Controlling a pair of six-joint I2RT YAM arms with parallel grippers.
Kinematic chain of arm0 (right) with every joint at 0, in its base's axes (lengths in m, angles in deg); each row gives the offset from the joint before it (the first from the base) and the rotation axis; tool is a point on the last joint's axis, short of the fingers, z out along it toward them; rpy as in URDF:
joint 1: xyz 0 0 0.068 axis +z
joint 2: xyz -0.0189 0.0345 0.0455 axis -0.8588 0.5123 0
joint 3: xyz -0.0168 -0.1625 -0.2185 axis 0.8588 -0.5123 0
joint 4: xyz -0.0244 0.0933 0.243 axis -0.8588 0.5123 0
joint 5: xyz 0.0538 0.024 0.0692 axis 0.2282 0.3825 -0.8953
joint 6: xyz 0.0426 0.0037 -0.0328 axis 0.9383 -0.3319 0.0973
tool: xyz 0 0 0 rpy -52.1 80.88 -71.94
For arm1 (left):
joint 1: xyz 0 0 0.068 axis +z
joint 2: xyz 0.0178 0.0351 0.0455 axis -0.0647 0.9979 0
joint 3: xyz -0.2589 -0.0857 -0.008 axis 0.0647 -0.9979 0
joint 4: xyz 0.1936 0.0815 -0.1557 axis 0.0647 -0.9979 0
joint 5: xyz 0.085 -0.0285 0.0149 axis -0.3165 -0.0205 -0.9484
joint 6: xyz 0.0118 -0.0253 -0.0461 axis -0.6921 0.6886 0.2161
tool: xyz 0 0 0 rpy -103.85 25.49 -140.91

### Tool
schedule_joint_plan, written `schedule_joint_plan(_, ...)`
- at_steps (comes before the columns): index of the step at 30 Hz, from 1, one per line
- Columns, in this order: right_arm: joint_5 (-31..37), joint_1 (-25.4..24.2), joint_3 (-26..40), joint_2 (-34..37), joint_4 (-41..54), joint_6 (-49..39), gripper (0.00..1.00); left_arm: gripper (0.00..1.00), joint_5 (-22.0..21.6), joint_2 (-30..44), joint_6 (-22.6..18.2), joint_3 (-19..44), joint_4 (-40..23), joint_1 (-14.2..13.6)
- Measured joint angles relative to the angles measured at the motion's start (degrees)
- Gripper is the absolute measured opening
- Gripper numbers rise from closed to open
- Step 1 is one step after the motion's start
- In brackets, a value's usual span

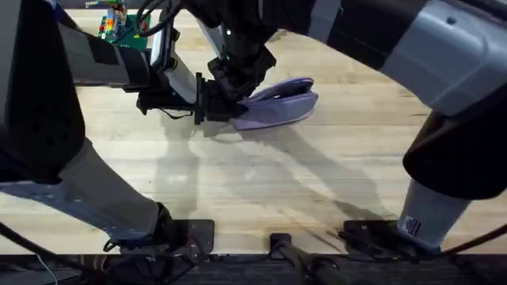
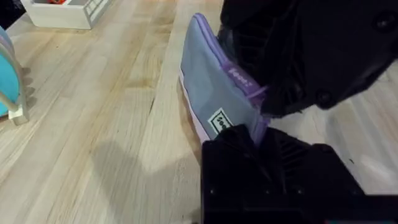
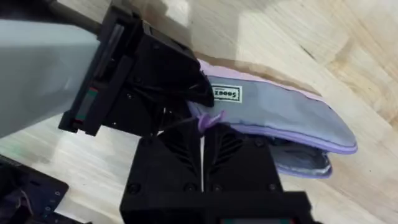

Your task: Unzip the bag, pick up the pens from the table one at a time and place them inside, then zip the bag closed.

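Between the two tools, the bag [image 1: 277, 104]: left tool [image 1: 207, 103] clamps its end, right tool [image 3: 202, 124] pinches the zipper pull; zipping stage, apparently—next, a steady pull along the zipper.

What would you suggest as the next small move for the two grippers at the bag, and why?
Probably the right gripper should draw the purple zipper pull along the bag while the left gripper holds its end. Both grippers are shut at the same end of the bag, the right one pinching the pull, and the top edge beyond them looks partly open.
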Motion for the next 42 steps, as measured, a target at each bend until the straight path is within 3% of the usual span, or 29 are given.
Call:
schedule_joint_plan(7, -0.5, -2.0, 0.0, 0.0, 0.7, 0.0, 0.031, 0.043, 0.1, 0.0, 0.0, 0.0, 0.0, 0.0)
schedule_joint_plan(13, -2.4, -6.8, 0.0, 0.0, 1.9, -0.2, 0.033, 0.043, 0.1, 0.0, 0.0, 0.0, 0.5, -0.1)
schedule_joint_plan(23, -4.1, -19.9, 0.0, 0.0, 3.0, -3.0, 0.033, 0.043, 0.2, 0.0, 0.0, 0.0, 0.6, -0.1)
schedule_joint_plan(32, -0.9, -36.1, 0.0, 0.0, 2.1, -5.4, 0.033, 0.042, 0.1, 0.0, 0.0, 0.0, 0.0, -0.1)
schedule_joint_plan(42, -4.0, -41.0, 0.0, 0.0, 2.3, -6.9, 0.032, 0.042, 0.1, 0.0, 0.0, 0.0, 0.0, -0.1)
